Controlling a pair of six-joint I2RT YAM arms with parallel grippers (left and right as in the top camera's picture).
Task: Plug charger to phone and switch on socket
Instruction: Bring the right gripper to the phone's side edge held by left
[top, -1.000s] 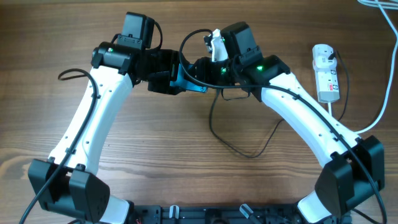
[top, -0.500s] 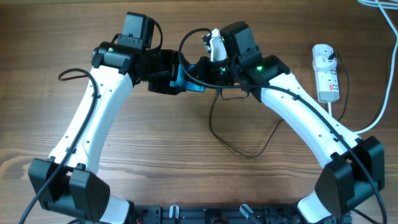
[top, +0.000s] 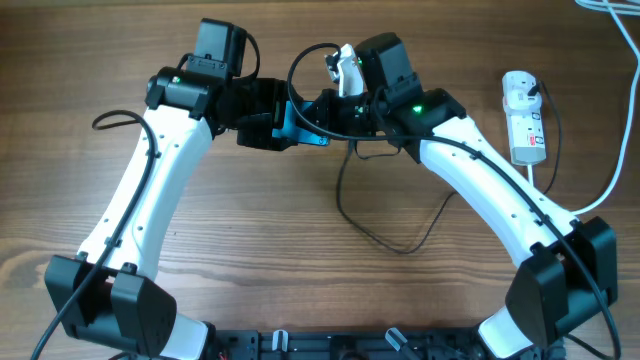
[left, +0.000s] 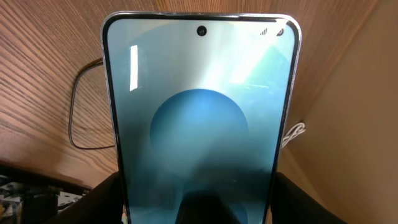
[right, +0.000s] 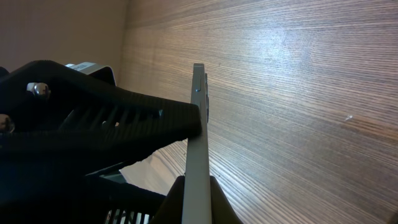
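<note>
The right tool (right: 198, 196) has closed up tight since a second ago, its fingertips flanking the near end of the phone (left: 199, 112); what it pinches I cannot tell. The left tool (left: 199, 208) clasps the phone by its sides, raised above the counter (top: 280, 270). The charger (top: 385, 238) curls on the counter beneath.

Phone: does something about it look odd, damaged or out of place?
No damage shows: the phone screen is lit and uncracked. It is off the table, held in the air by the left gripper, with the right gripper pinching its thin edge. The charger cable lies in a loop below.
</note>
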